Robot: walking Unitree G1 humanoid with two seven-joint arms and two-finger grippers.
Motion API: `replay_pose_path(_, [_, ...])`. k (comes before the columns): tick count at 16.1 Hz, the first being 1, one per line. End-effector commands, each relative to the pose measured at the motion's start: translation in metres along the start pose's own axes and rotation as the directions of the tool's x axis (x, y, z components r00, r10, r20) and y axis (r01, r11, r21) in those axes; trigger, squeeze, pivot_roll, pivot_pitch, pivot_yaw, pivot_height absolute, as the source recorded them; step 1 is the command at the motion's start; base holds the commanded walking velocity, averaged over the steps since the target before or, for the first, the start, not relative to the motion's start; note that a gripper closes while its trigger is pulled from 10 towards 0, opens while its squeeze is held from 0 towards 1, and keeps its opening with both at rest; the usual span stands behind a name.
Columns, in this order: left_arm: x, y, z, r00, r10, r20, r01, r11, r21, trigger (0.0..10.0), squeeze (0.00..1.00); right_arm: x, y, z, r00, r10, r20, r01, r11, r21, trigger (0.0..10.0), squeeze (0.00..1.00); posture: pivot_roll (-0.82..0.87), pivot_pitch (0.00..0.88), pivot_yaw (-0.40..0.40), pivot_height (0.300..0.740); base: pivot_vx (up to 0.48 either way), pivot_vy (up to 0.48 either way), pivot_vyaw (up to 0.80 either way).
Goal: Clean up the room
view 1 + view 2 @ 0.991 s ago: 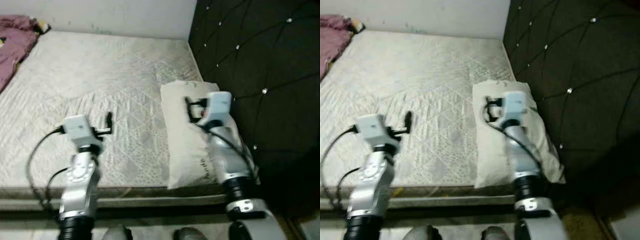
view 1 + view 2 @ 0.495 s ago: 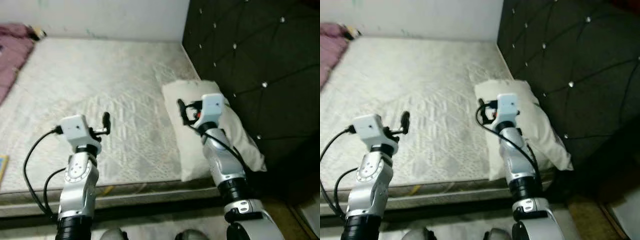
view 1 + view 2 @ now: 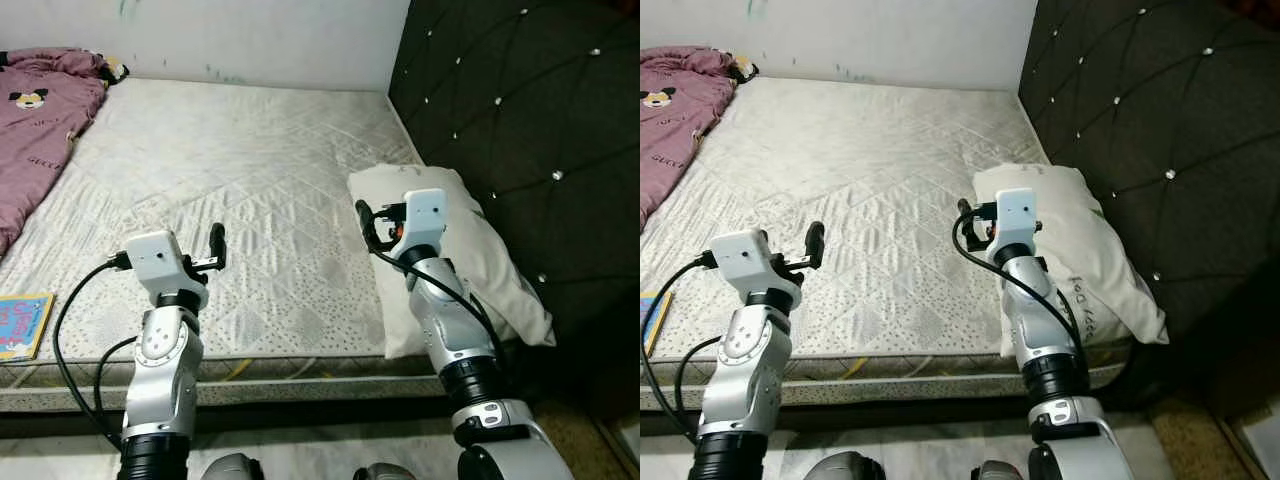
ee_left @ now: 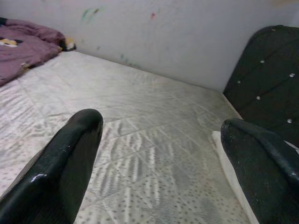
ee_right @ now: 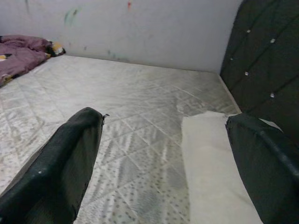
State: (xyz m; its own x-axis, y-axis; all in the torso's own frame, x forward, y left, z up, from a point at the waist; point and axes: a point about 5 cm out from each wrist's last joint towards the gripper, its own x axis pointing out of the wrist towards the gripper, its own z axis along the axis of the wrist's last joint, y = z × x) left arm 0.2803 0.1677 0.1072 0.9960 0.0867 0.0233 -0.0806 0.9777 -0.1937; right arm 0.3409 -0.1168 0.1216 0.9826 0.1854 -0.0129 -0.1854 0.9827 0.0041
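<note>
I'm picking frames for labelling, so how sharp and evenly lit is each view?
Both eye views: sharp, evenly lit over the mattress, with the headboard very dark and its studs glinting. Left wrist view: the mattress is fairly clear, the near black fingers are soft. Right wrist view: the same, with the pillow bright and lacking detail.

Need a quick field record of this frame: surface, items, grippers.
surface: bare mattress
pillow: at the headboard end, robot's right
blanket: purple, far left corner
book: left, near edge
left gripper: open, over mattress, holding nothing
right gripper: open, above pillow edge, holding nothing
</note>
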Motion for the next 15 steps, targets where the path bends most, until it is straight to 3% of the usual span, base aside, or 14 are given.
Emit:
replay_pose_path(1, [-0.0002, -0.0050, 0.0019, 1.000, -0.028, 0.011, 0.028, 1.000, 0.003, 10.0, 0.00, 0.0008, -0.0038, 0.0011, 1.000, -0.011, 0.003, 0.011, 1.000, -0.011, 10.0, 0.00, -0.02, 0.000, -0.045, 0.740, 0.000, 0.000, 0.00])
replay_pose_path(6, [-0.0001, -0.0041, -0.0010, 1.000, -0.018, -0.004, 0.018, 1.000, -0.013, 10.0, 0.00, 0.0012, -0.0042, 0.0000, 1.000, -0.008, -0.004, 0.008, 1.000, -0.012, 10.0, 0.00, -0.01, 0.000, -0.049, 0.740, 0.000, 0.000, 0.00])
replay_pose_path(15, [0.0004, -0.0053, -0.0009, 1.000, -0.017, -0.001, 0.017, 1.000, -0.024, 10.0, 0.00, 0.0007, -0.0046, -0.0019, 1.000, -0.005, -0.012, 0.004, 1.000, -0.015, 10.0, 0.00, -0.02, 0.000, -0.052, 0.740, 0.000, 0.452, 0.00])
